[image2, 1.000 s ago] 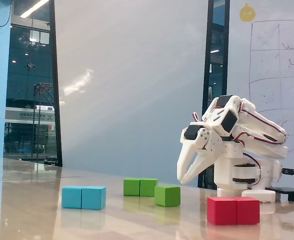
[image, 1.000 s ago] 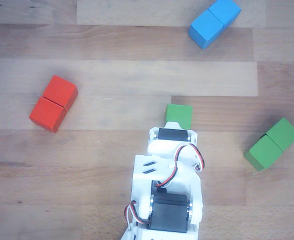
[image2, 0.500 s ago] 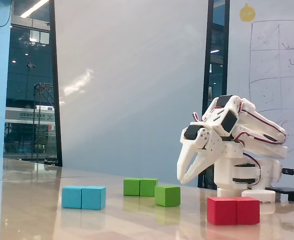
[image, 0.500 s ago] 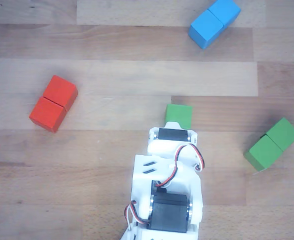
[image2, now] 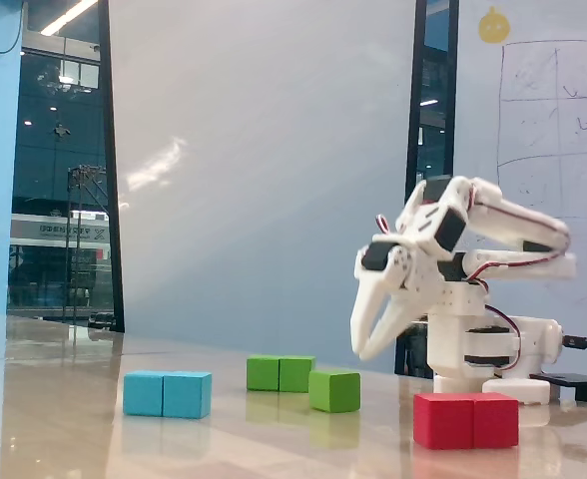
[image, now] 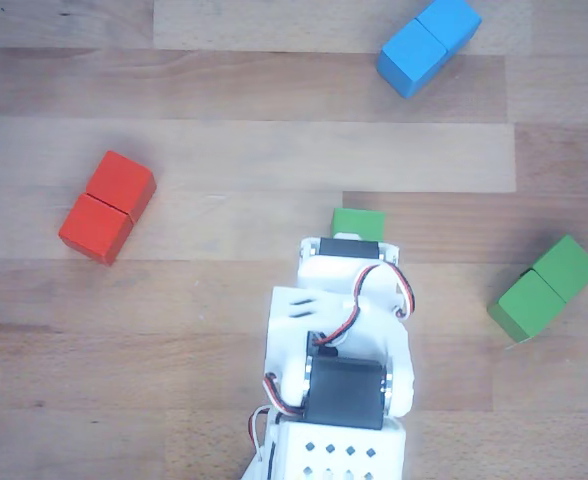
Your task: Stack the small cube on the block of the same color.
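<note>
Red block (image: 107,206): lies at the left of the top-down view, well apart from the green pieces and no part of this job.
Arm (image: 339,350): reaches up from the bottom edge of the top-down view, its white body covering the pincer there.
Pincer (image2: 361,344): in the side view it hangs raised off the worktop (image: 224,130), tips pointing down. It holds nothing. The jaws are shut.
Small green cube (image: 358,223): rests on the worktop just beyond the arm's front end in the top-down view, partly covered by it. In the side view (image2: 334,390) it sits below the pincer tips and a little left, not touching them.
Likely reason: the pincer seems poised above the cube to come down and grasp it.
Blue block (image: 428,44): top right, far from the action.
Long green block (image: 544,288): at the right edge of the top-down view, well apart from the cube, with nothing stacked on it yet.
</note>
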Robot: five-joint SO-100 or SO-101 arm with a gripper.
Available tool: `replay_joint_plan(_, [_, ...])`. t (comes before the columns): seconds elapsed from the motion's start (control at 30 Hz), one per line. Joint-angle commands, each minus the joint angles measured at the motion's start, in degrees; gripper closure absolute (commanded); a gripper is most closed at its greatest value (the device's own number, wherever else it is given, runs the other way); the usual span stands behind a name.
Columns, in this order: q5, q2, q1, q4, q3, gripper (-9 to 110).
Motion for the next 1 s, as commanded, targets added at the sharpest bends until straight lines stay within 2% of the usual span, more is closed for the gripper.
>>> replay_joint_plan(0.0, [-0.4,-12.2,0.7,-1.1,-16.5,101])
replay_joint_plan(0.3, [-0.4,-38.3,0.8,7.9,-37.8,101])
replay_joint_plan(0.57, [0.4,-53.4,0.8,15.2,-52.6,101])
replay_joint_plan(0.97, [-0.1,-65.5,0.7,15.3,-53.9,101])
